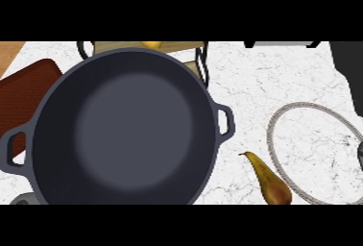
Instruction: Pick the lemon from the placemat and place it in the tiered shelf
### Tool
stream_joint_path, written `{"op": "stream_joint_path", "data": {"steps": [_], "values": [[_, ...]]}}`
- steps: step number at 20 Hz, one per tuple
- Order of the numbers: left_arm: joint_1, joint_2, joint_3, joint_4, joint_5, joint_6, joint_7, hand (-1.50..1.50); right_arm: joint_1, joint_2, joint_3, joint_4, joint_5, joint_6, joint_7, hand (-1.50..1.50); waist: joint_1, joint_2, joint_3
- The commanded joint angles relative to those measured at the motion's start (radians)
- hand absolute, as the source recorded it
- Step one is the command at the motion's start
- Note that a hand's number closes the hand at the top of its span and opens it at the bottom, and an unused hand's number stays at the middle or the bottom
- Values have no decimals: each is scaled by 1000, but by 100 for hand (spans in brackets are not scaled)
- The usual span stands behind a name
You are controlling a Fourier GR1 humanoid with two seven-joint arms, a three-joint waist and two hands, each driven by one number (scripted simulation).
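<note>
A small yellow piece, apparently the lemon, shows at the top edge on the wooden boards of the tiered shelf. The shelf's black wire frame stands beside it. A big dark pot hides most of the shelf. The brown placemat lies at the left, partly under the pot, and nothing rests on its visible part. Part of a grey hand shows at the bottom left edge of the head view.
The large dark two-handled pot fills the left and middle. A round glass lid lies at the right, with a brownish-yellow pear-like fruit beside it. A black object stands at the top right. White marble counter shows between them.
</note>
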Motion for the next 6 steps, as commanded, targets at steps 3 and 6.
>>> {"op": "stream_joint_path", "data": {"steps": [3, 6], "values": [[13, -32, -9, 35, -5, 15, 25, 0, 123, -118, -43, -112, -90, 170, -12, -150, -13, 1, -7], [24, -7, 5, 43, 0, -22, 4, 0, 189, -114, -29, -200, -118, 227, 4, -150, -15, -1, -7]]}}
